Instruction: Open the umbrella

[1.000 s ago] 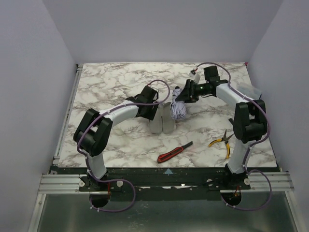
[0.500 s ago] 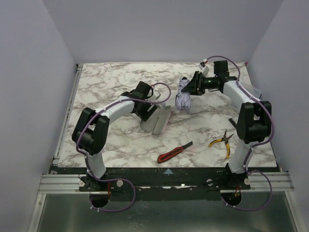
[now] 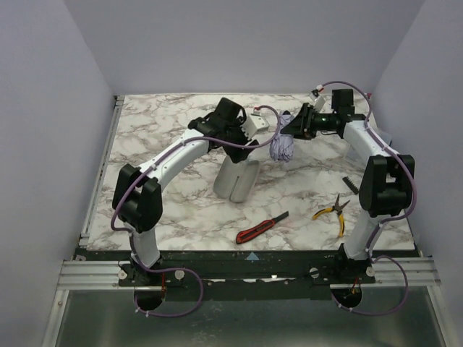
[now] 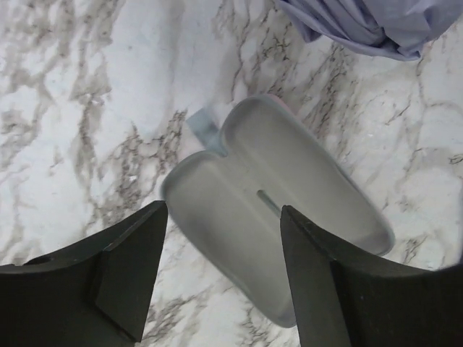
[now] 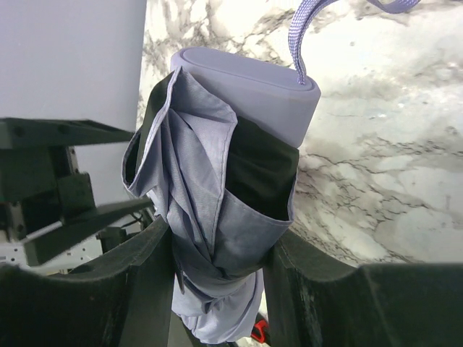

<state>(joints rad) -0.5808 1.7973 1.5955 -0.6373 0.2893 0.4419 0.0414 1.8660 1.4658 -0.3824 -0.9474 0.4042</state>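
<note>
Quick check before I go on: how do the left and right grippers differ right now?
The left gripper stands open and empty; the right gripper is shut on the folded pale lavender umbrella. The left gripper looks down on the open grey clamshell case lying on the marble table; the right gripper appears to hold its load lifted off the table. Both are over the table's far half.

Folded lavender umbrella (image 3: 281, 147), black lining showing, clamped between right fingers (image 5: 318, 289)

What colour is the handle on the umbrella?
Pale lavender. The handle shows best in the right wrist view.
</note>
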